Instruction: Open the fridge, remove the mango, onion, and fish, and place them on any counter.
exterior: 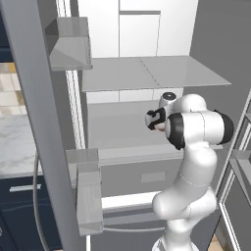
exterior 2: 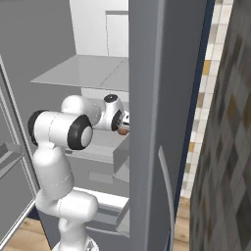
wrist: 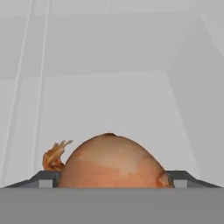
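The pincer (wrist: 111,181) is set with its tips apart around the onion (wrist: 109,159), seated between them on the fridge (exterior: 147,73) shelf, presumably so it can be clamped and lifted out.

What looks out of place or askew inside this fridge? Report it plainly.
Nothing stands out. The fridge stands open, its grey shelves level and unbroken, with no spill on them. The onion sits whole between the fingertips of the hand, its dry root tuft sticking out to one side, which is normal.
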Controlling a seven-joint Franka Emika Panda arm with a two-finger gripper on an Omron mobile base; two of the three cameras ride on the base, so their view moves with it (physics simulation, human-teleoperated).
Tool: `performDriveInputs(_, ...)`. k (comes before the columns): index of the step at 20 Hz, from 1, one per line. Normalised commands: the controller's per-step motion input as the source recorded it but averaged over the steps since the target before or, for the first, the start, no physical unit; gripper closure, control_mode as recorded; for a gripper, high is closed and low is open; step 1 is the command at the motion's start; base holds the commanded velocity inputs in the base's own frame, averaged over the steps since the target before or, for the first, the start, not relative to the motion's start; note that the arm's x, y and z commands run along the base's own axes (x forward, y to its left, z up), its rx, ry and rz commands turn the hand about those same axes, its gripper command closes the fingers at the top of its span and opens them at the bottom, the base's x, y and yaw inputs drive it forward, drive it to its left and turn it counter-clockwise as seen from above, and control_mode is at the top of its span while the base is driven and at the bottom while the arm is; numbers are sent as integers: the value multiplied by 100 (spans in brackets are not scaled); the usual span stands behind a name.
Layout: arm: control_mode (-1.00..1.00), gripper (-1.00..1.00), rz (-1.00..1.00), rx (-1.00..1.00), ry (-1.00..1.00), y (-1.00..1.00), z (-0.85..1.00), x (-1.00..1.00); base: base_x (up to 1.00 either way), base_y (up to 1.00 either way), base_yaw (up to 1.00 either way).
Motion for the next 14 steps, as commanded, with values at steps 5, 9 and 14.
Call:
performDriveInputs(5, -100, 100, 5, 0, -20, 0, -3, -83, 0, 0, 0)
performDriveInputs(9, -100, 100, 6, 1, -16, 0, 16, -100, 0, 0, 0)
performDriveInputs(14, -100, 100, 6, 3, -1, 26, 92, -100, 0, 0, 0)
